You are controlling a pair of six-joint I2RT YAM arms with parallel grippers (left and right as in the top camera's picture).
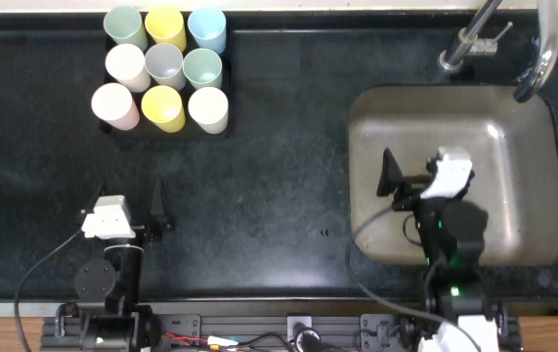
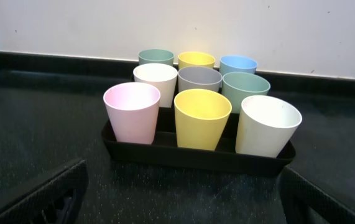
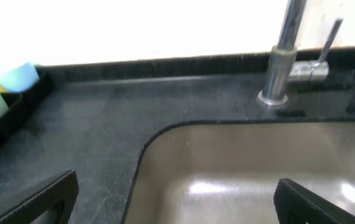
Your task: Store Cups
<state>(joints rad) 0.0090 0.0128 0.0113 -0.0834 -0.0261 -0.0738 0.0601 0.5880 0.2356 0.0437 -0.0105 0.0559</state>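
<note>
Top view puts the nine cups (image 1: 165, 66) at about 10 o'clock, packed three by three in a black tray (image 2: 196, 159) on the dark counter (image 1: 279, 196). The left gripper (image 1: 130, 202) sits at 8 o'clock, well short of the tray, with its fingers spread wide and nothing between them. The right gripper (image 3: 176, 200) hangs over the sink (image 1: 513, 117) at 3 o'clock, likewise spread and empty.

The main risk, as I judge it, is crowding. The cups stand almost rim to rim, so a finger coming down beside one could clip its neighbour and tip it, or drag the whole tray. The tapered walls could also let a cup squirt upward out of a pinch.

From above, the grid and the two arms' separation are plain, but cup height and taper are not. The left wrist view supplies those: a low tray wall, cups narrowing toward the base, and the white cup (image 2: 268, 126) at the near corner leaning slightly outward. The right wrist view adds the faucet (image 3: 281, 65) base at the sink's far rim and a corner of the tray off to one side.
</note>
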